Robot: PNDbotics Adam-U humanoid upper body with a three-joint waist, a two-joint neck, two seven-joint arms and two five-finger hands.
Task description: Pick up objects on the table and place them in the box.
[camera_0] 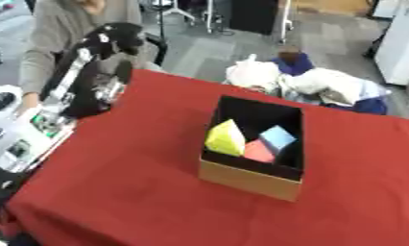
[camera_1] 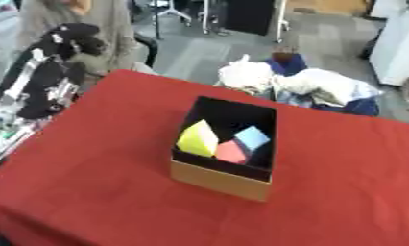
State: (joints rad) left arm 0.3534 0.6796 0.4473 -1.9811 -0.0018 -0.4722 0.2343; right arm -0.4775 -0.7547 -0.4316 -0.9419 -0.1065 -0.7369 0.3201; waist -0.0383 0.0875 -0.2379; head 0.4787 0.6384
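A cardboard box (camera_0: 246, 179) with a black inside stands a little right of the middle of the red table (camera_0: 115, 192). Three blocks lie together in it near its front wall: a yellow one (camera_0: 224, 138) on the left, a pink-red one (camera_0: 259, 151) in the middle and a light blue one (camera_0: 278, 138) on the right. My left arm (camera_0: 69, 81) rises at the table's far left corner, and its black hand (camera_0: 115, 38) is held high above that corner, well away from the box. Nothing shows in the hand. My right hand is out of view.
White and blue cloth bundles (camera_0: 325, 85) lie just past the table's far edge, behind the box. A person in a grey top (camera_0: 61, 29) stands behind my left arm. White equipment (camera_0: 19, 141) sits off the table's left edge.
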